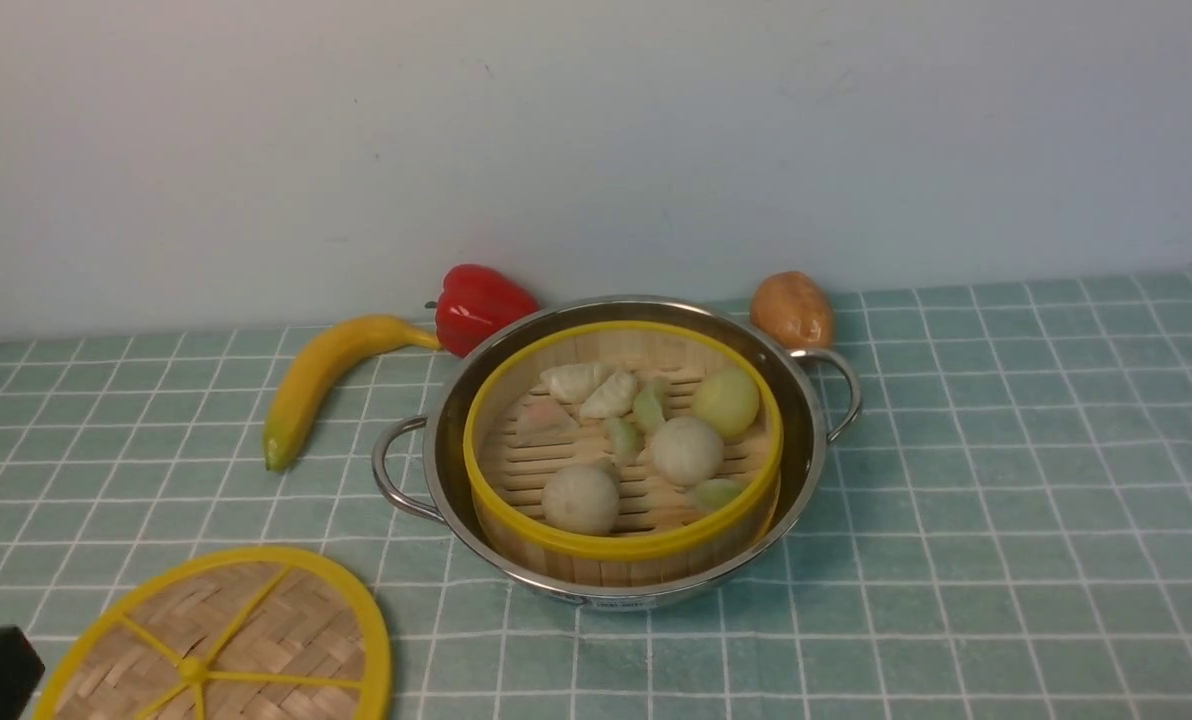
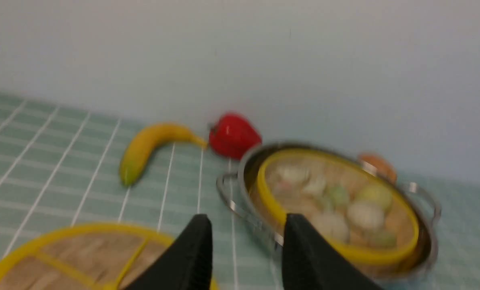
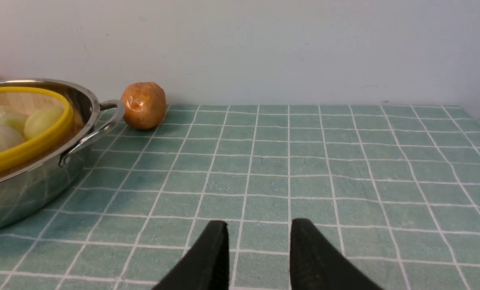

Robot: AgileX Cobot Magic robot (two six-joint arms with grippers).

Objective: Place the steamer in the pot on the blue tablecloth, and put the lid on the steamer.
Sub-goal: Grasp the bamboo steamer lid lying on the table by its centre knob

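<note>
Bamboo steamer [image 1: 596,545] sits in the pot [image 1: 808,425], lid [image 1: 246,630] unplaced at the tablecloth's [image 1: 1006,480] near-left corner, left gripper [image 2: 246,220] and right gripper [image 3: 259,224] parted, empty.

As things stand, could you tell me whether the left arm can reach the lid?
Probably yes: the left gripper hangs open close by the lid, which lies flat on the blue tablecloth with nothing between them.

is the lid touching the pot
Apart. The front view shows a plain strip of blue tablecloth between the yellow rim of the lid and the near wall of the pot.
</note>
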